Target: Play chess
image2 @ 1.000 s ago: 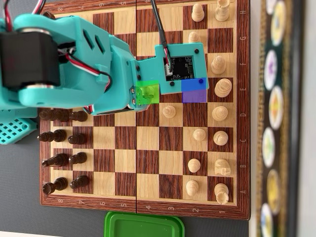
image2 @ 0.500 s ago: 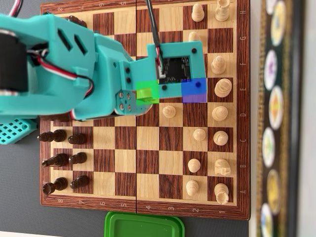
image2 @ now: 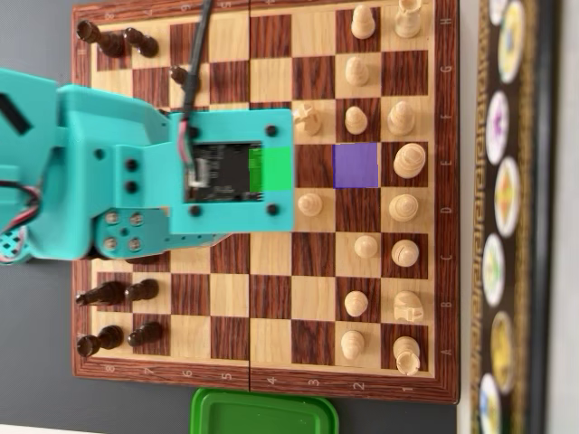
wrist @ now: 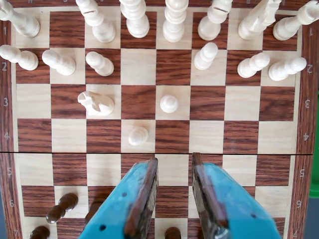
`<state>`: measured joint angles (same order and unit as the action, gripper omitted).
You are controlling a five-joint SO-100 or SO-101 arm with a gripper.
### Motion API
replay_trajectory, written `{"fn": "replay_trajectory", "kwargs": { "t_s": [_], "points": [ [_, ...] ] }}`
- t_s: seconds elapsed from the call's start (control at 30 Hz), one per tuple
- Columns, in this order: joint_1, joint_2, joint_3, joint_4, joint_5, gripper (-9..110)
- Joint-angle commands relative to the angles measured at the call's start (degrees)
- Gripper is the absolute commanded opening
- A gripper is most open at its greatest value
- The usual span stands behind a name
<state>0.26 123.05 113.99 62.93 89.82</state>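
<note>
The arm has pulled back toward the dark pieces, uncovering a white knight (image2: 308, 118); the gripper (wrist: 173, 164) hangs over the middle of the chessboard (wrist: 309, 124), its two fingers apart and holding nothing; a white pawn (wrist: 138, 135) stands just ahead.

A dark grey tabletop (image2: 36, 380) is spreading out beneath me in the overhead view, matte and plain. A green plastic lid (image2: 264, 411) is lying on it, cut off by the picture's lower edge. Well to the right of the lid, a black band with a row of pale oval medallions (image2: 505, 208) is running from top to bottom, out of focus and catching a soft sheen. Farther right of the lid, a pale strip (image2: 566, 271) is closing off the frame. Even, gentle light is falling over everything, casting only faint shadows around the lid.
</note>
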Motion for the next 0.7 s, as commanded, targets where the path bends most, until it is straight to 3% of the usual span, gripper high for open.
{"fn": "replay_trajectory", "kwargs": {
  "t_s": [0.0,0.33,0.67],
  "points": [
    [0.79,5.89,0.35,-0.62,0.35,12],
    [0.62,20.3,16.08,-20.48,0.44,12],
    [0.18,32.43,21.45,-27.69,0.44,12]
  ]
}}
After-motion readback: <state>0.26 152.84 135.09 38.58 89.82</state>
